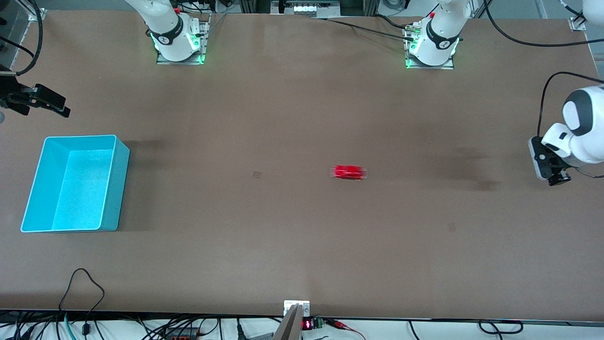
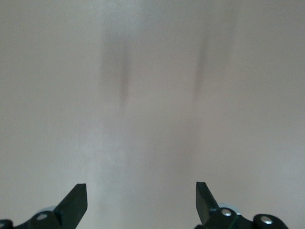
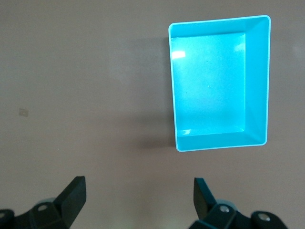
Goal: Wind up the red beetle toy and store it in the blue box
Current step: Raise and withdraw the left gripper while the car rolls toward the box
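Red beetle toy (image 1: 349, 172) sits blurred on the bare table (image 1: 283, 245) near its middle — at about three o'clock from the blue box (image 1: 120, 184), well apart from it. Left gripper (image 2: 141, 200) hangs over bare table at the left arm's end, fingers apart, empty. Right gripper (image 3: 139, 195) hovers near the box — fingers spread, holding nothing.

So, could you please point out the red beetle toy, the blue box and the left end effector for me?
red beetle toy (image 1: 349, 172), front view, middle of its blurred red body.
blue box (image 3: 257, 81), right wrist view, inner face of one long wall.
left end effector (image 2: 141, 202), left wrist view, midway between its open fingertips.
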You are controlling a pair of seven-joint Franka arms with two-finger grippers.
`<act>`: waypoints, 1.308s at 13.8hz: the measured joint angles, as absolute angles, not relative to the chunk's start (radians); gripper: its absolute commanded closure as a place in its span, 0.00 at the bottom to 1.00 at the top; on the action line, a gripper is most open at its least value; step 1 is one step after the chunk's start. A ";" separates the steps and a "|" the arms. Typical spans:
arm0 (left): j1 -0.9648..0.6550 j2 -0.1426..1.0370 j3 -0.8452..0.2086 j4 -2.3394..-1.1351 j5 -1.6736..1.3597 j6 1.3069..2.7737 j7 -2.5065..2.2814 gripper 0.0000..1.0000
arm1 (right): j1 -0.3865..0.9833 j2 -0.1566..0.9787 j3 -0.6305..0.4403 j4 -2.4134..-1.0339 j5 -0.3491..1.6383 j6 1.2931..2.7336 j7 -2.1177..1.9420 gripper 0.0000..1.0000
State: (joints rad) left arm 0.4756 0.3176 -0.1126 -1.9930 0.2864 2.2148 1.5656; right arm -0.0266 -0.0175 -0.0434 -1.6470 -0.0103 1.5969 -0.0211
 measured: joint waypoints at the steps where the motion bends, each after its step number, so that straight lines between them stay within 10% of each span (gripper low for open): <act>1: 0.482 0.291 -0.113 -1.992 0.286 2.189 1.545 0.00 | -0.027 -0.017 -0.043 -1.647 -0.010 1.597 -0.021 0.00; 18: 0.492 0.055 -0.225 -1.839 0.211 1.595 1.001 0.00 | -0.027 -0.017 -0.044 -1.647 -0.010 1.599 -0.021 0.00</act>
State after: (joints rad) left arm 0.4924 0.0552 -0.2251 -1.8395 0.2108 1.5952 1.0013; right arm -0.0266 -0.0174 -0.0435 -1.6470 -0.0103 1.5991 -0.0211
